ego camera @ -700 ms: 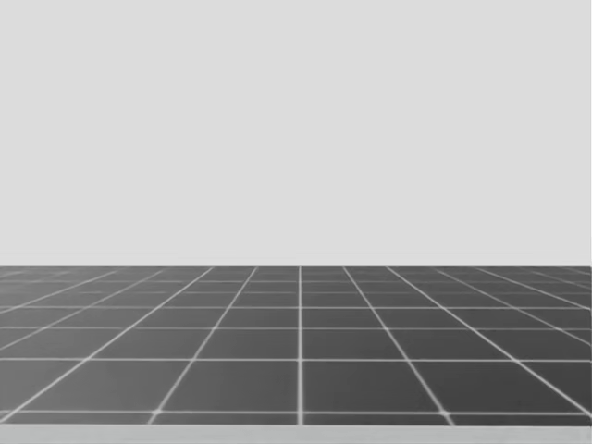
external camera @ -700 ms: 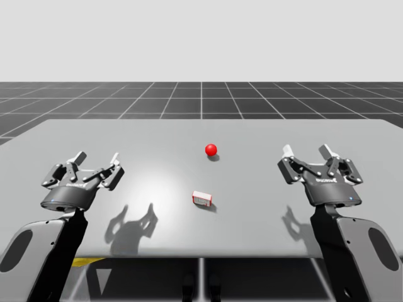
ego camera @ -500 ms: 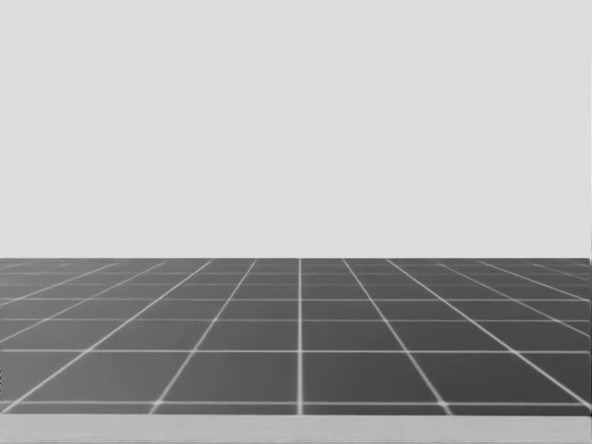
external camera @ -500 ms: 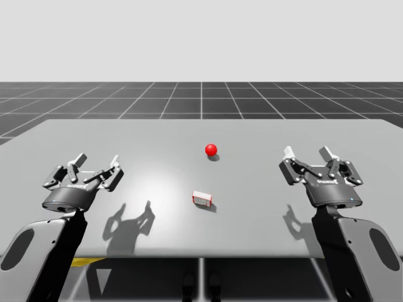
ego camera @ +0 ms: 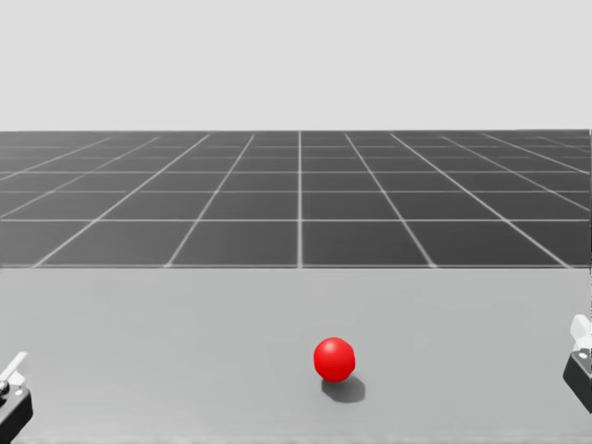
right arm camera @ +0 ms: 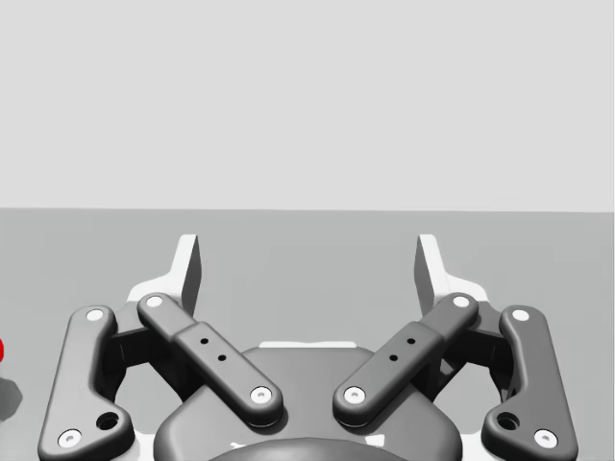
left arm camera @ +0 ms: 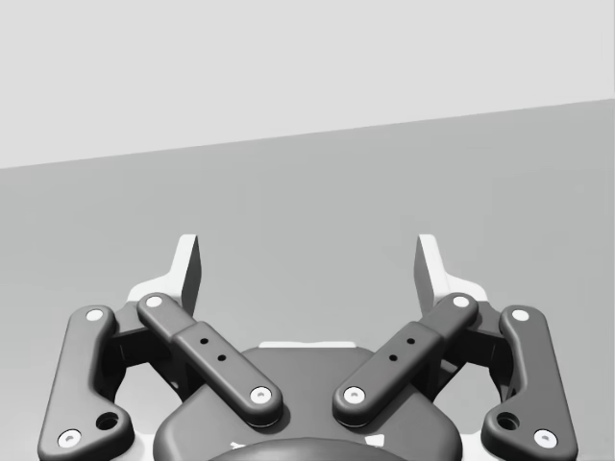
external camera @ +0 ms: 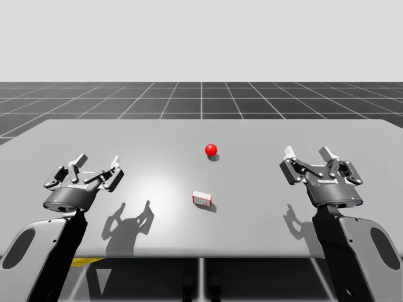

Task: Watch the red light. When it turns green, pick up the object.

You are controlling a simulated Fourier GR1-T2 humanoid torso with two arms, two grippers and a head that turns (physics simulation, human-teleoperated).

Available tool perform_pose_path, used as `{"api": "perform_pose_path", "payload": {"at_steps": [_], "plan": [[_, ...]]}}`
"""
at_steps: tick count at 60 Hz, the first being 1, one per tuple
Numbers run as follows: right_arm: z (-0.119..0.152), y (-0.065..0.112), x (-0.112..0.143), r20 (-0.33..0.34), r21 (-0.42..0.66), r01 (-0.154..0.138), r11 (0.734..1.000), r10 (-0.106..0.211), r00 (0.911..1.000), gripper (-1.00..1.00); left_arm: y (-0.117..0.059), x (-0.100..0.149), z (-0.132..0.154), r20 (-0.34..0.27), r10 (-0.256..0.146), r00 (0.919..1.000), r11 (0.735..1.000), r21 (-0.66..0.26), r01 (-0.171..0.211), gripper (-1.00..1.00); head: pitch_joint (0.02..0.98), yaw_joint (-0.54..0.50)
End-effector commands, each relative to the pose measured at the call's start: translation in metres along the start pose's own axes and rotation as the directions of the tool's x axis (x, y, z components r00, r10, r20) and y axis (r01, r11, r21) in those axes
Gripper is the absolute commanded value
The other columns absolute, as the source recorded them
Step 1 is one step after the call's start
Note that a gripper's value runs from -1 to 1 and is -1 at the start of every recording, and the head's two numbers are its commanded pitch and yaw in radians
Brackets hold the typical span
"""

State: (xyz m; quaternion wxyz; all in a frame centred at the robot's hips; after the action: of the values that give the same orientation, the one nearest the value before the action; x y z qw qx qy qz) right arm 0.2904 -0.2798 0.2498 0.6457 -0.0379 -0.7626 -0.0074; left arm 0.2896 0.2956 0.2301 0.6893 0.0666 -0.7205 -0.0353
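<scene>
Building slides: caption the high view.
Open left pincer and open right pincer flank a red-and-white box on the grey table; round red light beyond.

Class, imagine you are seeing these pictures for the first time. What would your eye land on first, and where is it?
The red light, a bright ball, stands out near the middle of the grey table. Just nearer than it lies a small red-and-white box. The left gripper and right gripper hover open at either side, well apart from both.
</scene>
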Motion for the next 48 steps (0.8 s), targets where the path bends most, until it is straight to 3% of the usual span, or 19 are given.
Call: {"api": "perform_pose_path", "payload": {"at_steps": [1,21,48], "plan": [[-0.0005,-0.0010,0.0004,0.000,0.000,0.003,1.000,-0.003,1.0000,-1.00,0.0001,-0.0001,-0.0001,0.000,0.000,1.0000,1.000,0.000,0.000,-1.00,0.427,0.01],[-0.0013,-0.0031,0.0004,-0.003,0.003,0.008,1.000,-0.008,1.0000,-1.00,0.0001,-0.0001,-0.0001,0.000,0.000,1.0000,1.000,0.000,0.000,-1.00,0.608,-0.07],[-0.0022,-0.0032,-0.0001,-0.006,0.007,0.007,1.000,-0.007,1.0000,-1.00,0.0001,-0.0001,-0.0001,0.000,0.000,1.0000,1.000,0.000,0.000,-1.00,0.618,-0.06]]}}
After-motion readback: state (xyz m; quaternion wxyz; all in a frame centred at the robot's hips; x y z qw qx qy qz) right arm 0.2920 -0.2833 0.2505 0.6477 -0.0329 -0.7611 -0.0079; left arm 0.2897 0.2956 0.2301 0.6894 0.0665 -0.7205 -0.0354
